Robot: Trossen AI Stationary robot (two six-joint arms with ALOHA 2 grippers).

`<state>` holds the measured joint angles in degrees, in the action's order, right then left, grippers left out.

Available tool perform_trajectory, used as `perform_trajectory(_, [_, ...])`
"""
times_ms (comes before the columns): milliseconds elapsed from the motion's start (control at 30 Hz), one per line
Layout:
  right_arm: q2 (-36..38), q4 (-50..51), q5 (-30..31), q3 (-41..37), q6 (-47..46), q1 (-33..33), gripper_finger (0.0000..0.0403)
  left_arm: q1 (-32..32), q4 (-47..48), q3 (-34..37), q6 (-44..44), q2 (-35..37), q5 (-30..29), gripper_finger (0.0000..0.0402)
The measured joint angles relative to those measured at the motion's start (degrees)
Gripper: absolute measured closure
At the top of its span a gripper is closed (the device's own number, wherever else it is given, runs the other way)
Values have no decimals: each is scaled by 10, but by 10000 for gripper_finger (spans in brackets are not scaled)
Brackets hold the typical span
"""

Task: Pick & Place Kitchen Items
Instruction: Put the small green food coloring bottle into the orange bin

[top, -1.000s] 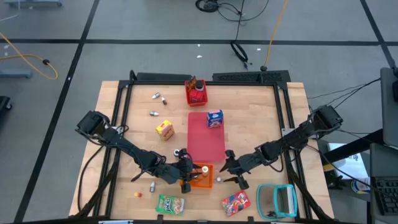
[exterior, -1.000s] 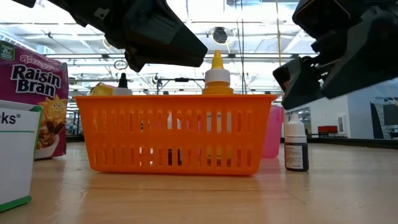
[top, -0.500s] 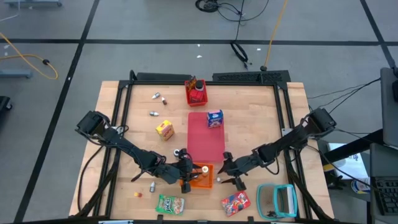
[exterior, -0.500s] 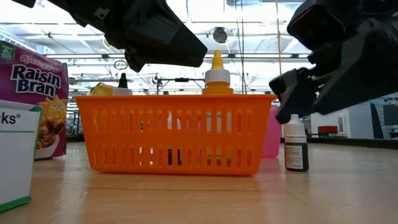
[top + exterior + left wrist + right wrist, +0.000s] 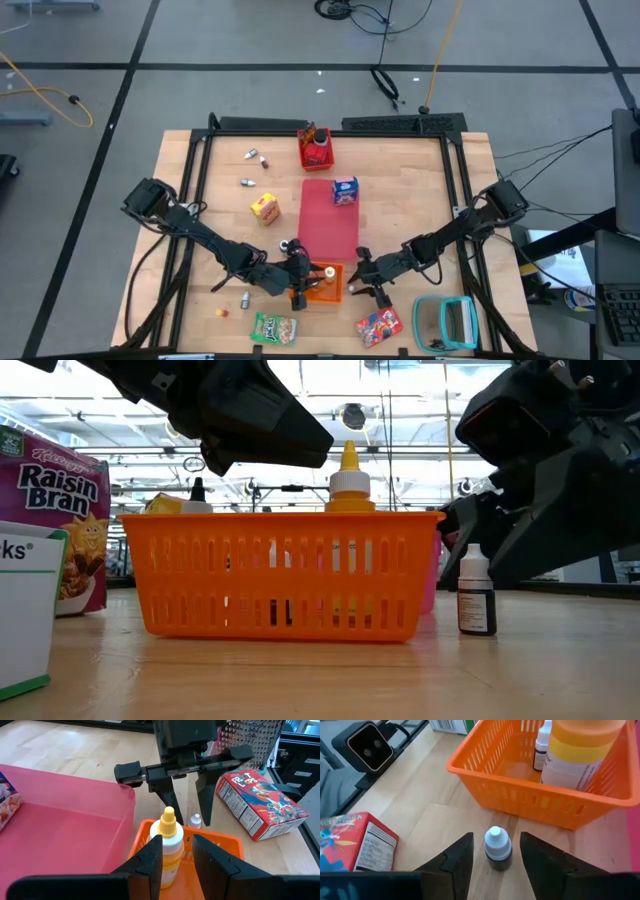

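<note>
An orange basket (image 5: 324, 283) stands near the table's front edge. In it a yellow squeeze bottle (image 5: 169, 845) stands upright beside a tiny dropper bottle (image 5: 541, 747). My left gripper (image 5: 177, 844) hovers open over the basket (image 5: 280, 575), its fingertips just short of the yellow bottle (image 5: 348, 478). To the right of the basket, a small dark bottle with a white cap (image 5: 497, 851) stands on its base on the table. My right gripper (image 5: 496, 851) is open, one finger on each side of that bottle (image 5: 476, 595), with a gap showing on both sides.
A Froot Loops carton (image 5: 379, 325) and a teal-framed object (image 5: 445, 322) lie at the near right, a green packet (image 5: 273, 328) at the near left. A red tray (image 5: 330, 225) with a blue carton (image 5: 345, 190), a yellow carton (image 5: 264, 208) and a red bin (image 5: 316, 150) lie farther back.
My right gripper has sunk toward the table and come in over the small dark bottle, so that its fingers now stand on either side of it. The bottle has not moved. My left gripper has kept still over the basket.
</note>
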<state>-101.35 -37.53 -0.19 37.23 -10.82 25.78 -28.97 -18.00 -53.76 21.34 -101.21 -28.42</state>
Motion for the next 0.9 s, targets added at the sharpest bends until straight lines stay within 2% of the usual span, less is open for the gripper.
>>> perform_trajectory(233, [-1,-9,0,0,-5,0,276,0,0,0,1,0,0,293])
perform_trajectory(533, [0,-4,1,0,-4,0,359,0,0,0,1,0,0,293])
perform_trajectory(733, [16,32,1,1,-5,-1,361,0,0,0,1,0,0,293])
perform_trajectory(900, [64,96,4,0,-4,-2,358,0,0,0,0,0,0,293])
